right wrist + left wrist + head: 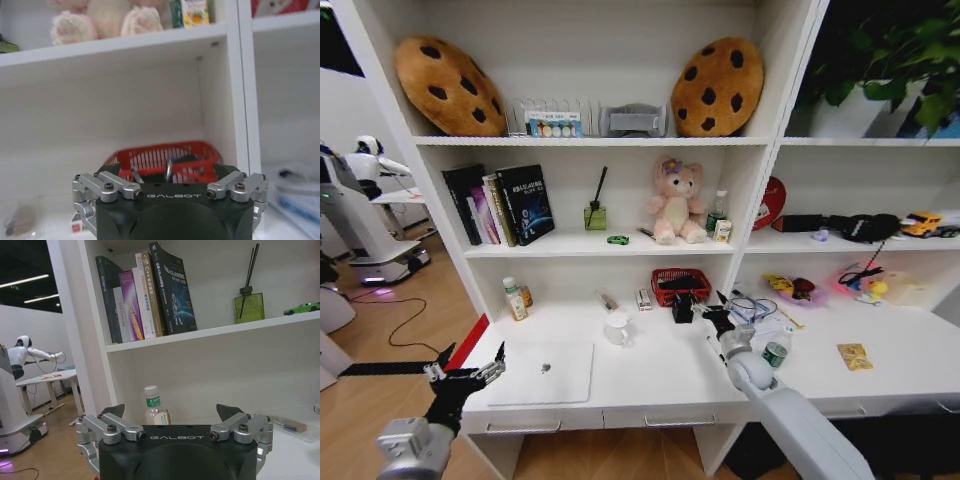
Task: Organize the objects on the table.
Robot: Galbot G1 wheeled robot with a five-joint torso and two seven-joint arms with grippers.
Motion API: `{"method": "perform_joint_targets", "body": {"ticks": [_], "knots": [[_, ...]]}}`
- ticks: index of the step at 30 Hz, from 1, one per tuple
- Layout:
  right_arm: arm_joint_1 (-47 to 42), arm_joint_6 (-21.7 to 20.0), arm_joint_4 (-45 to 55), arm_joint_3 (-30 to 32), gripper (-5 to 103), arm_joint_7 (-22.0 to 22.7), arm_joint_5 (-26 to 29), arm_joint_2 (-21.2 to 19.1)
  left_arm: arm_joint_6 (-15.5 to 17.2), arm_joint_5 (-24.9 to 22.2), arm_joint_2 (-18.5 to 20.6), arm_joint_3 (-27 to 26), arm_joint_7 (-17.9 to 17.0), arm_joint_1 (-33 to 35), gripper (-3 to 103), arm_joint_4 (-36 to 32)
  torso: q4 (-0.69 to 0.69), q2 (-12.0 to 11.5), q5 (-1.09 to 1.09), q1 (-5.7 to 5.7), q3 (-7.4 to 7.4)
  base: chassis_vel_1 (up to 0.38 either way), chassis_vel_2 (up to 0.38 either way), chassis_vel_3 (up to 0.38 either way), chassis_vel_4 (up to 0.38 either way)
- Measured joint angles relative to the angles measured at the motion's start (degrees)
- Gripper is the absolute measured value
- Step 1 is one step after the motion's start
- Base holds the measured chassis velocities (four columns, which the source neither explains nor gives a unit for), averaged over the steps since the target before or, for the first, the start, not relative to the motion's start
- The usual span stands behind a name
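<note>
The right hand (698,308) is open and empty just before the red basket (681,286); the left hand (472,366) hangs released beside the laptop (542,372). The thin pen may slip onto the worktop (660,375).

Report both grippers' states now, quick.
Left gripper: open, empty, hovering off the table's left end beside the laptop.
Right gripper: open, empty; it is over the table in front of the red basket.

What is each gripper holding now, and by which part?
Nothing. The left gripper is open, beside the laptop. The right gripper is near the red basket and grips nothing.
</note>
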Motion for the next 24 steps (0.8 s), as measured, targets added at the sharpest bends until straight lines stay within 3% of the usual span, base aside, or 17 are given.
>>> {"method": "perform_joint_targets", "body": {"ticks": [1,2,3,4,6,10,18,21,24], "knots": [[-1.7,-3.6,2.7,0.6,100,2.6,3.3,-0.4,0.0,0.0,0.0,0.0,0.0,0.0,100,0.0,-0.02,0.0,-0.01,0.00,0.00,0.000,0.000,0.000,0.000],[-1.7,-3.6,2.7,0.6,100,2.6,3.3,-0.4,0.0,0.0,0.0,0.0,0.0,0.0,100,0.0,-0.02,0.0,-0.01,0.00,0.00,0.000,0.000,0.000,0.000],[-2.9,-6.8,4.4,1.3,100,4.3,6.2,-1.0,0.0,0.0,0.0,0.0,0.0,0.0,100,0.0,-0.02,0.0,0.00,0.00,0.00,0.000,0.000,0.000,0.000],[-2.9,-6.8,4.4,1.3,100,4.3,6.2,-1.0,0.0,0.0,0.0,0.0,0.0,0.0,100,0.0,-0.02,0.0,0.00,0.00,0.00,0.000,0.000,0.000,0.000],[-3.6,-11.2,4.3,1.9,100,5.5,7.3,-2.0,0.0,0.0,0.0,0.0,0.0,0.0,100,0.0,-0.01,0.0,0.00,-0.01,0.00,0.000,0.000,0.000,0.000],[-3.2,-15.8,0.9,2.1,100,4.2,9.2,-3.3,0.0,0.0,0.0,0.0,0.0,0.0,100,0.0,-0.01,0.0,0.01,0.00,0.01,0.000,0.000,0.000,0.000],[0.5,-18.2,-7.1,-0.2,100,-1.8,10.1,-3.7,0.0,0.0,0.0,0.0,0.0,0.0,100,0.0,-0.01,0.0,0.01,0.00,0.01,0.000,0.000,0.000,0.000],[2.6,-19.4,-8.6,-1.8,102,-1.9,10.3,-3.2,0.0,0.0,0.0,0.0,0.0,0.0,100,0.0,0.00,0.0,0.01,0.01,0.01,0.000,0.000,0.000,0.000],[3.8,-20.3,-9.9,-3.0,97,-1.4,10.7,-2.9,0.0,0.0,0.0,0.0,0.0,0.0,100,0.0,0.00,0.0,0.01,0.01,0.01,0.000,0.000,0.000,0.000]]}}
